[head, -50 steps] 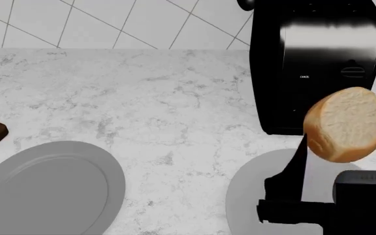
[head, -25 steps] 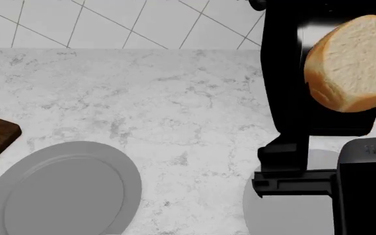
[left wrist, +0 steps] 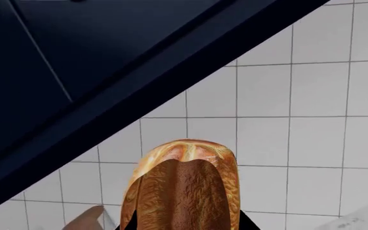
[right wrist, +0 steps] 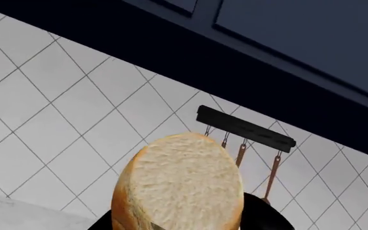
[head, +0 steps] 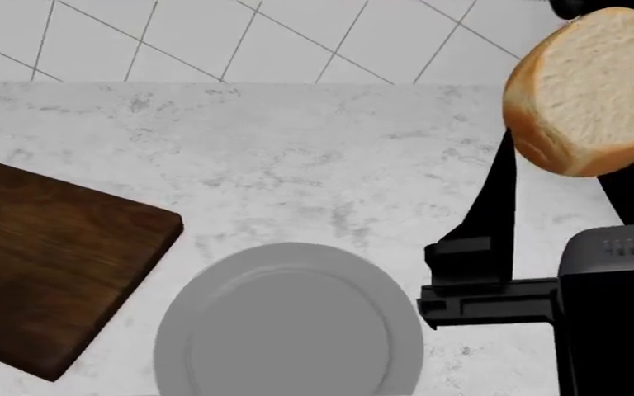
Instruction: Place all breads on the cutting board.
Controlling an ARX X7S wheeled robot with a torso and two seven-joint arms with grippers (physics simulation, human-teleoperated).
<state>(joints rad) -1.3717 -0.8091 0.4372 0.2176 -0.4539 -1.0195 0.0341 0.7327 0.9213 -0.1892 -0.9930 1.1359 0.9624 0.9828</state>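
The tan loaf chunk [head: 587,91] with its pale cut face hangs high at the right of the head view. My right gripper [right wrist: 180,225] is shut on it, with one black finger [head: 494,206] rising to its lower edge. The same bread [right wrist: 180,184] fills the low middle of the right wrist view. The golden-brown scored roll [left wrist: 184,187] sits between the black jaws of my left gripper [left wrist: 184,226], which is shut on it and held up facing the wall. The dark brown cutting board [head: 53,264] lies bare on the counter at the left. The left arm is outside the head view.
A round grey plate [head: 290,330] lies just right of the board, near the front. The white marble counter [head: 328,157] runs back to a tiled wall [head: 240,33]. Dark blue cabinets [left wrist: 75,72] hang above. A black rail with copper utensils [right wrist: 245,127] is on the wall.
The head view has swung left: the board has come far into the frame, the plate has shifted right, and the black appliance has partly left. The loaf chunk has risen in the right gripper.
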